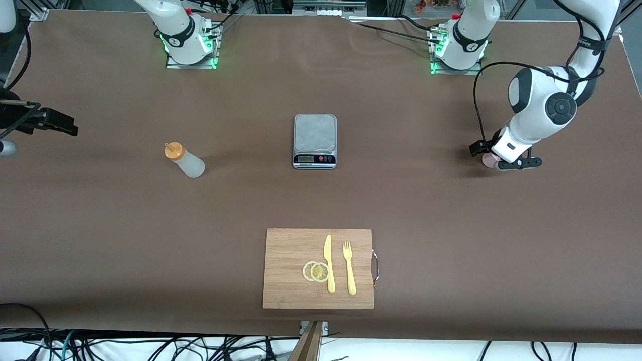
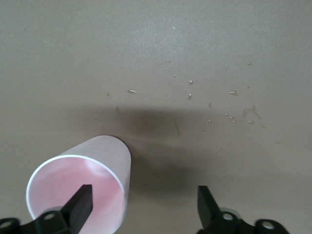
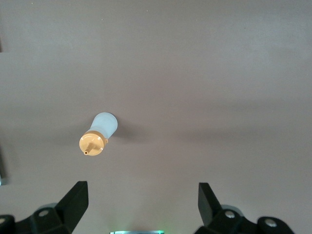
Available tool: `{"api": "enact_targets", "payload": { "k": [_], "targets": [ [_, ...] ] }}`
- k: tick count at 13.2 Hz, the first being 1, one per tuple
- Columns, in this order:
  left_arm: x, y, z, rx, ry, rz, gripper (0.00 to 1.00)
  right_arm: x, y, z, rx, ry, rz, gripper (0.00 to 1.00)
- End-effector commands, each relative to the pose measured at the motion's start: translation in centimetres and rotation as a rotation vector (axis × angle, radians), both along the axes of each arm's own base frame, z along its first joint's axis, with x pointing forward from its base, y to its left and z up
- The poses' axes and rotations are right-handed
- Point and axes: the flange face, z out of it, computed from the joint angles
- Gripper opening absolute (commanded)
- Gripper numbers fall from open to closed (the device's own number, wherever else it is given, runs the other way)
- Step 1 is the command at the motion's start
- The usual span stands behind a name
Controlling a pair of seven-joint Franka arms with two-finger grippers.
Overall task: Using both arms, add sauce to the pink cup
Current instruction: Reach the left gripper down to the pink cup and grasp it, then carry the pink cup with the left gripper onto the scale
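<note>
Brown paper covers the table [image 1: 100, 240] from edge to edge. Nearest my front camera I note a board [image 1: 291, 250] carrying two lemon slices [image 1: 316, 271], a knife [image 1: 328, 262] and a fork [image 1: 349, 267], the slices touching the knife. Farther up, at mid-table, sits the scale [image 1: 315, 141], platform bare.

Toward the right arm's end, level with the scale, the bottle [image 1: 184, 160] stands upright with its orange cap on; my right wrist view shows it [image 3: 100, 133] from above. The right gripper [image 3: 141, 197] hangs high over that end, fingers spread wide, nothing between them; I log this arm as waiting.

Toward the left arm's end, the left gripper [image 1: 503, 159] is down at the cup [image 1: 488, 159]. In my left wrist view the cup [image 2: 83, 187] stands upright, one finger [image 2: 78, 207] inside its mouth and the other outside, clear of the wall. Jaws are spread, not pinching.
</note>
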Motion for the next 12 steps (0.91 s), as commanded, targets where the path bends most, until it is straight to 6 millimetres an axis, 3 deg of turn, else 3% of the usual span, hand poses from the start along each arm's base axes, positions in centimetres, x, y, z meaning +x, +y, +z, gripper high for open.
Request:
{"api": "enact_targets", "payload": {
  "k": [1,5,8,10,12],
  "targets": [
    [-0.5,0.0,-0.6,-0.004,-0.011,0.002,0.71,0.2,0.0,0.6,0.01,-0.01,-0.015,1.0],
    [-0.6,0.5,-0.7,0.02,-0.001,-0.042,0.39,0.2,0.0,0.6,0.01,-0.01,-0.015,1.0],
    [-0.5,0.5,-0.4,0.028,-0.002,-0.056,0.0,0.2,0.0,0.6,0.01,-0.01,-0.015,1.0],
    [-0.2,0.4,0.4,0.032,0.005,-0.06,0.0,0.2,0.0,0.6,0.011,-0.01,-0.015,1.0],
    [1.0,-0.2,2.8,0.039,0.01,-0.061,0.0,0.2,0.0,0.6,0.011,-0.01,-0.015,1.0]
  ]
}}
